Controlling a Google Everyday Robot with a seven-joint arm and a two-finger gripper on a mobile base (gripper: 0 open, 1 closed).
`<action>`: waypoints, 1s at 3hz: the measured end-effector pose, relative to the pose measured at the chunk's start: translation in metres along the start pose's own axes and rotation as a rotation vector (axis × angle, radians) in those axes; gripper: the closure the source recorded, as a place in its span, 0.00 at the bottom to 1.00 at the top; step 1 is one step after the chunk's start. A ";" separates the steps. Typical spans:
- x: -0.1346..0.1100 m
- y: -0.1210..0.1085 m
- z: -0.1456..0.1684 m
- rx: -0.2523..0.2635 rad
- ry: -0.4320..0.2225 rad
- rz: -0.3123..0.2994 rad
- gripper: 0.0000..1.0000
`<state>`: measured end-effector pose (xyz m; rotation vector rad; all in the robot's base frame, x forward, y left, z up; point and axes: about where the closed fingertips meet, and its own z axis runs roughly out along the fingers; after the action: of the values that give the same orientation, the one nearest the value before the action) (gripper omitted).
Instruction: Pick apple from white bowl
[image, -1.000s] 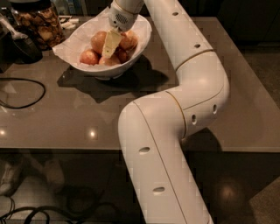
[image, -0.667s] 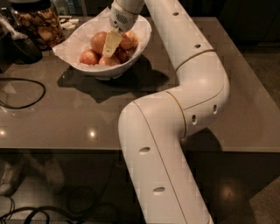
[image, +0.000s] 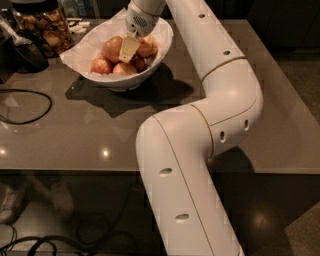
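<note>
The white bowl (image: 85, 62), lined with crumpled white paper, stands at the table's far left. It holds several apples. The apples are of similar size and similar pinkish-orange colour. My gripper (image: 128, 51) reaches down into the bowl from the far side. It sits just to the right of one apple and touches or nearly touches it. My white arm (image: 220, 90) bends across the right of the table.
A glass jar of brownish snacks (image: 46, 26) stands behind the bowl at the left. A dark object (image: 22, 52) lies beside it. A black cable (image: 30, 107) loops on the table's left. The table's front edge (image: 75, 170) runs across the middle.
My gripper has stayed in place inside the bowl. One apple has shifted slightly left; the bowl has stayed where it was.
</note>
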<state>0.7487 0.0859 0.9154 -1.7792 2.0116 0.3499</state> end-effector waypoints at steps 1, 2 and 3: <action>0.000 0.000 0.000 0.000 0.000 0.000 1.00; -0.002 0.000 -0.003 0.000 0.000 0.000 1.00; -0.018 -0.004 -0.018 0.053 -0.032 -0.027 1.00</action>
<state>0.7511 0.0930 0.9399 -1.7558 1.9549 0.3117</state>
